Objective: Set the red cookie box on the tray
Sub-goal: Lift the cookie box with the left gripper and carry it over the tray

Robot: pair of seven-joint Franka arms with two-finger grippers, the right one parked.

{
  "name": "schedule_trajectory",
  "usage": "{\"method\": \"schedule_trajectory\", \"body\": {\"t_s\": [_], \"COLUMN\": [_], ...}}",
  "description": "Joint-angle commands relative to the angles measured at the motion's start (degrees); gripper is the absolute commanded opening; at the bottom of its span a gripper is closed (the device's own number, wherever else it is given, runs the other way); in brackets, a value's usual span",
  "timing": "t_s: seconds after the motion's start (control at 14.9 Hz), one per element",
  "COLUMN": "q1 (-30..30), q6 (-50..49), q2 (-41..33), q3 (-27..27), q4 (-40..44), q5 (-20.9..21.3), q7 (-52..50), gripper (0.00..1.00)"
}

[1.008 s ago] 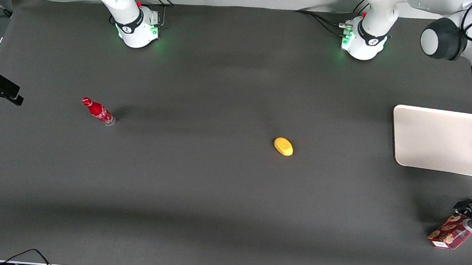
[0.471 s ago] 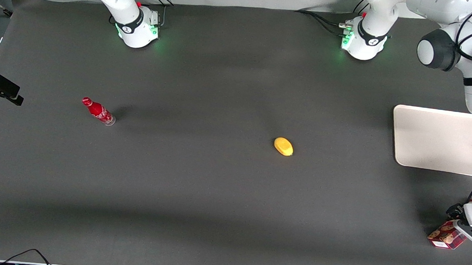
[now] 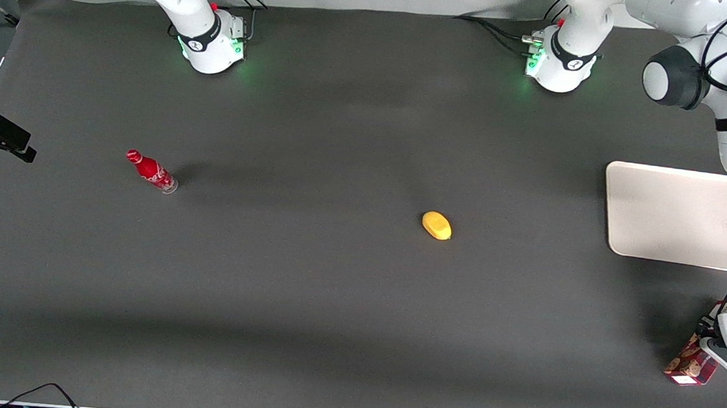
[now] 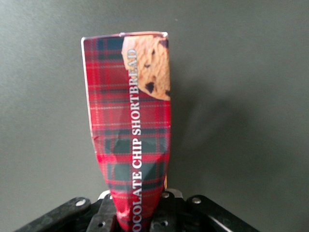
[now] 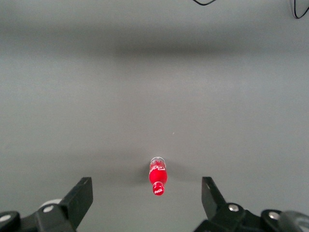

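A: Bench [image 3: 331,279] first, then the tray [image 3: 680,216]: it lies bare at the working arm's end, nearer the robot bases.

B: Red cookie box [image 3: 688,366]?

A: At the bench's camera-side corner, same end. A second ago it lay lower; now it is raised slightly, so the lift has begun.

B: Gripper [image 4: 140,220]?

A: Clamped around the box's middle. Judgement: the carry comes next.
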Motion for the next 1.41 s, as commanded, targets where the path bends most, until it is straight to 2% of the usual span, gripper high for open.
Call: {"method": "schedule_trajectory", "body": {"t_s": [0.0,0.13,0.47,0.61,0.81,1.01,1.08,1.34], "q1": [-0.8,-0.8,-1.2,-1.2,-1.1,-1.0,-0.8,-2.2], "q6": [-11.4,-19.0,-36.0,-42.6,-48.5,-46.5,-43.8,-26.9], "q2": [-4.4,-8.4,-21.5,-24.5,-27.4,-28.3,-29.0,-37.1], "q3": [3.2,4.6,9.5,13.0,21.8,29.3,30.0,28.7], "q4": [2.5,3.7,4.3,4.3,2.9,-3.9,-6.8,-29.0], "q5": [-0.8,-0.7,-0.1,-0.2,0.4,0.0,0.1,0.3], "q7": [-3.0,-6.6,-23.0,-27.4,-27.7,-27.6,-27.5,-26.6], "gripper": [0.00,0.00,0.00,0.00,0.00,0.00,0.00,0.00]}}
